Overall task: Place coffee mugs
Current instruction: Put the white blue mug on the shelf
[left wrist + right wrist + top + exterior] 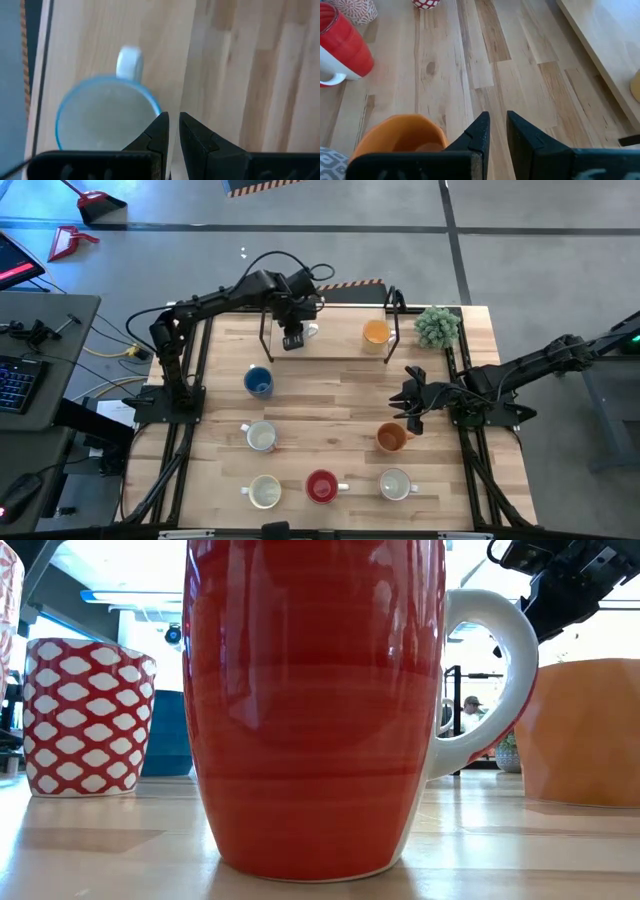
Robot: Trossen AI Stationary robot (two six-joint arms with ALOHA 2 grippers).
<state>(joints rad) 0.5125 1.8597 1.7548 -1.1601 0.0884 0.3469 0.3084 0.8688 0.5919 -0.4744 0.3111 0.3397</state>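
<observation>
Left hand (172,131) beside empty blue-rimmed mug (105,112).

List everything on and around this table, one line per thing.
White mugs: four; one on the shelf, one mid-left, two in the near row.
Blue mug: one, left of centre.
Yellow-orange mug: one, on the shelf's right end.
Orange mug: one, right side.
Red mug: one, middle of the near row.
Plant: one, green, far right corner.
Shelf: one, light wood, far edge.
Table: one, wood.
Dustpan: one, red, on the floor beyond.
Broom: one, red and black, on the floor beyond.
Left gripper: over the shelf by the white mug, fingers together, empty.
Right gripper: beside the orange mug, fingers together, empty.
</observation>
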